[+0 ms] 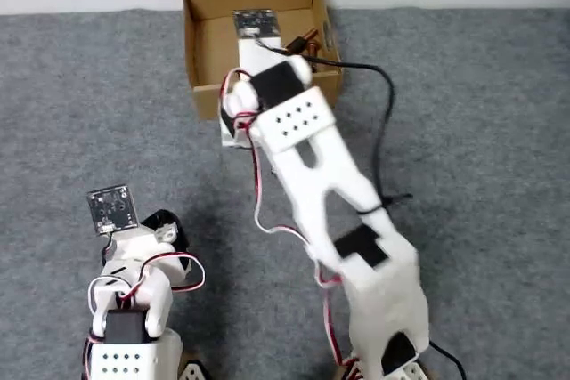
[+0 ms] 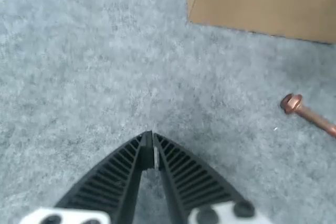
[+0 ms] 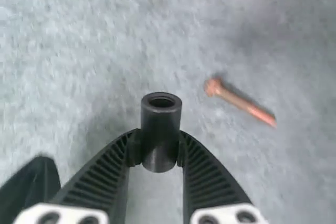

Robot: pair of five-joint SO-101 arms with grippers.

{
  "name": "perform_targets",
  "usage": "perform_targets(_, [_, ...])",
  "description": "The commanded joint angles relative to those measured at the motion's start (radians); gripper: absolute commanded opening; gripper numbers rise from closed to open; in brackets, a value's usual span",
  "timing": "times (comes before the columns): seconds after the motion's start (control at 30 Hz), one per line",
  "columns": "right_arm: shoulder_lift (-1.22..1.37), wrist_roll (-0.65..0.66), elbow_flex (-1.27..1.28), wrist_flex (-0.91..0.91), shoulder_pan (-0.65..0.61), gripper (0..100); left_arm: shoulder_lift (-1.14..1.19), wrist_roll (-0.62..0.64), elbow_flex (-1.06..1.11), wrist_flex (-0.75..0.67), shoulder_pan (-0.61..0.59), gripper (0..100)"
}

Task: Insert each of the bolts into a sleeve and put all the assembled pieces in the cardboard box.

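- Gripping the sleeve (image 3: 160, 124) low on its body, the right gripper (image 3: 157, 142) has it upright, bore facing up, over the carpet (image 2: 79, 51) just short of the box (image 1: 209, 42). Jaws narrow, clamped on it.
- Left gripper (image 2: 152, 142) hangs over bare carpet, jaws pressed together with nothing in them. It must open before it can take anything.
- Bolt (image 3: 239, 102) lies flat on the carpet, near the sleeve but apart from it, untouched.
- Risk one: a thin round bolt on soft pile. The tips could nudge it so it rolls away or sinks in, and the pinch comes up empty.
- Risk two: grabbed off-centre, the bolt may droop, meet the bore at a slant and jam on the rim.
- Risk three: with the hold so low, a push on the rim could twist the sleeve in the grip, or knock it out.
- Risk four: the right arm crowds the box front, so a left-arm approach there could bump it.
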Motion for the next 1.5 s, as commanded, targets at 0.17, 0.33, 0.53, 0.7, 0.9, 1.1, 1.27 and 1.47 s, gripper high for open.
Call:
perform_targets(0.17, [-0.602, 0.003, 0.568, 0.033, 0.028, 0.8, 0.003, -0.003, -0.033, -0.051, 0.028, 0])
perform_targets(0.33, [-0.881, 0.008, 0.901, -0.047, 0.162, 0.8, 0.011, 0.002, -0.157, 0.017, 0.071, 0])
perform_targets(0.53, [-1.208, 0.009, 1.269, -0.185, 0.315, 0.8, 0.018, 0.044, -0.36, 0.203, 0.12, 0])
perform_targets(0.7, [-1.468, 0.011, 1.444, -0.249, 0.414, 0.8, 0.184, 0.055, -0.473, 0.244, 0.133, 0])
perform_targets(0.9, [-1.69, 0.011, 1.516, -0.251, 0.499, 0.8, 0.552, 0.164, -0.78, 0.373, 0.242, 0])
perform_targets(1.1, [-1.885, 0.011, 1.614, -0.243, 0.611, 0.8, 0.914, 0.178, -0.969, 0.397, 0.339, 0])
perform_targets(1.27, [-2.055, 0.008, 1.734, -0.242, 0.642, 0.8, 1.158, 0.298, -1.104, 0.394, 0.39, 0])
perform_targets(1.47, [-2.203, -0.005, 1.867, -0.234, 0.653, 0.8, 1.424, 0.512, -1.346, 0.404, 0.462, 6])
